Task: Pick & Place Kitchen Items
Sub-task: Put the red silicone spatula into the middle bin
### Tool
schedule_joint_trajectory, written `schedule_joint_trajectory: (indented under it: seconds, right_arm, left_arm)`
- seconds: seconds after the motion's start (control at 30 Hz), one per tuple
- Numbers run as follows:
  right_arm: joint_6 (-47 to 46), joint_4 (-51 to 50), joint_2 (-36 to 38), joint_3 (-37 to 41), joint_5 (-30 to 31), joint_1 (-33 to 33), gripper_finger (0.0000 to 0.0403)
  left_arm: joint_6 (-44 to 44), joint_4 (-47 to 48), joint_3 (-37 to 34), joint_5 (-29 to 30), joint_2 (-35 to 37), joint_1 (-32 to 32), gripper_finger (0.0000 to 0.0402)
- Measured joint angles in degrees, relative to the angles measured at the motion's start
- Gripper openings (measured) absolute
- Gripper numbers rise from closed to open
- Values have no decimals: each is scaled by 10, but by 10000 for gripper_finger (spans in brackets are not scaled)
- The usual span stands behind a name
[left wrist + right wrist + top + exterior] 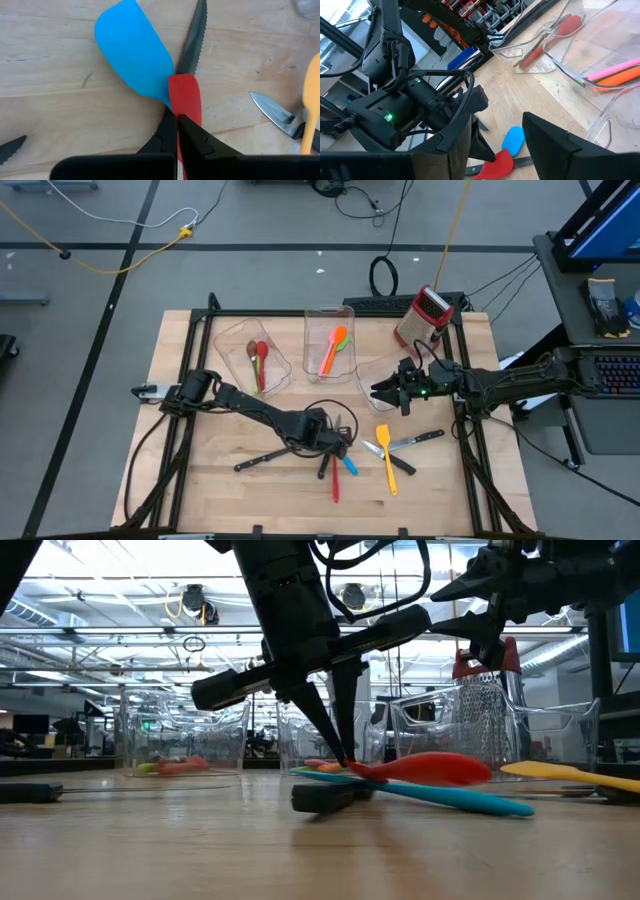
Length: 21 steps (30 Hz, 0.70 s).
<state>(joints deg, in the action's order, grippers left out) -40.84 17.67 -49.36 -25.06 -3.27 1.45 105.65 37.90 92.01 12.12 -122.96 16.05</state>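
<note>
On the table (pixel 200 480), three bins stand in a row toward the far edge: the left bin (pixel 228 340) holds two spoons (pixel 258 358), the middle bin (pixel 312 315) holds three utensils (pixel 333 350), and the right bin (pixel 368 380) sits beside the box grater (pixel 424 316), which stands at the far right corner. Nearer the front, a crossed heap of utensils (pixel 338 465) lies at the centre under the left tool (pixel 340 442). A knife (pixel 258 459) lies to its left, a spatula (pixel 386 455) and two knives (pixel 410 442) to its right. The right tool (pixel 385 392) hangs over the right bin.
</note>
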Motion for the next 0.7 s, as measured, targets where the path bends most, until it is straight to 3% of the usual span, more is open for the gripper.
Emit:
schedule_joint_trajectory:
  seconds: [0.7]
  right_arm:
    - [26,0,0,0,0,0,171]
  left_arm:
    - [-17,-9,-1,-18,20,4,0]
